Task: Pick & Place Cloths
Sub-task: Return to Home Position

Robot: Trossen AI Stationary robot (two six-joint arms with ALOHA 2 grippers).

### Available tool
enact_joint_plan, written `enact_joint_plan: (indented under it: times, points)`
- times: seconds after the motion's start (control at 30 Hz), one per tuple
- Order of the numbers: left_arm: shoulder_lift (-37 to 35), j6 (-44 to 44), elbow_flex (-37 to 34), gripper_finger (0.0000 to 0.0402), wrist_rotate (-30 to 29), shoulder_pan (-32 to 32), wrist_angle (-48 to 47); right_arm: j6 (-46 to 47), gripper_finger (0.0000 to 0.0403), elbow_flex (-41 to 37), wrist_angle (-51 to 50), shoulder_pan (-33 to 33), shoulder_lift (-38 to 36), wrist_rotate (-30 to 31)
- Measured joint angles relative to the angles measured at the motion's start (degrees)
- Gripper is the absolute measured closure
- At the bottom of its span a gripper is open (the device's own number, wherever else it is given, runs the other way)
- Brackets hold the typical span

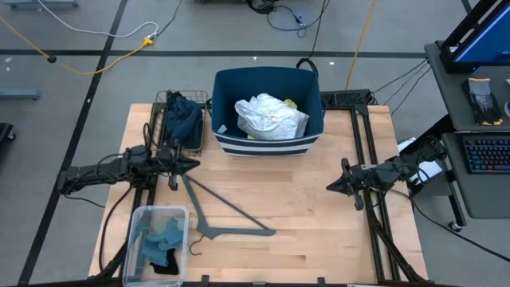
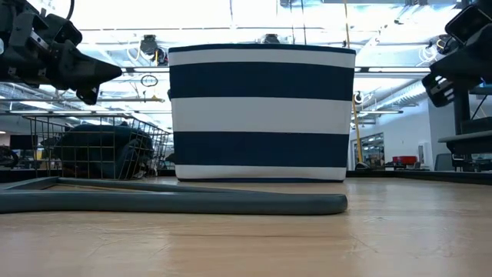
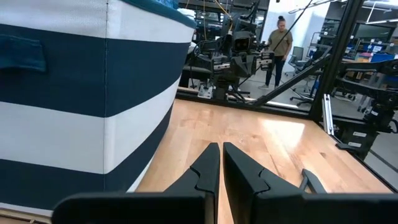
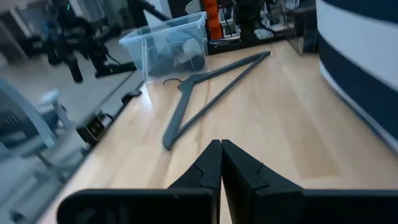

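Observation:
A white cloth (image 1: 271, 118) with a bit of yellow lies in the navy-and-white striped basket (image 1: 268, 143) at the table's far middle. A dark teal cloth (image 1: 184, 118) fills the wire basket (image 1: 169, 102) left of it. Blue and black cloths (image 1: 159, 243) lie in the clear plastic bin (image 1: 155, 214) at the near left. My left gripper (image 1: 194, 163) is shut, hovering near the striped basket's left corner, above the grey hanger's far end. My right gripper (image 1: 331, 186) is shut, hovering over the table's right part.
The grey plastic hanger (image 1: 227, 211) lies flat on the wood between the bin and the table's middle. Bare wood spreads between the two grippers. Black rails run along the table's left and right edges. A person (image 3: 278, 46) stands far off in the room.

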Motion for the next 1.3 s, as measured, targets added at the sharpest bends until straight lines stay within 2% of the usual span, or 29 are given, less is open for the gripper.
enact_joint_plan:
  times: [0.13, 1.3]
  points:
    - [0.0, 0.0, 0.0, 0.0380, 0.0, 0.0, 0.0, 3.1, 0.0399, 0.0, 0.0, 0.0, 0.0, 0.0]
    - [0.0, 0.0, 0.0, 0.0380, 0.0, 0.0, 0.0, 3.2, 0.0399, 0.0, 0.0, 0.0, 0.0, 0.1]
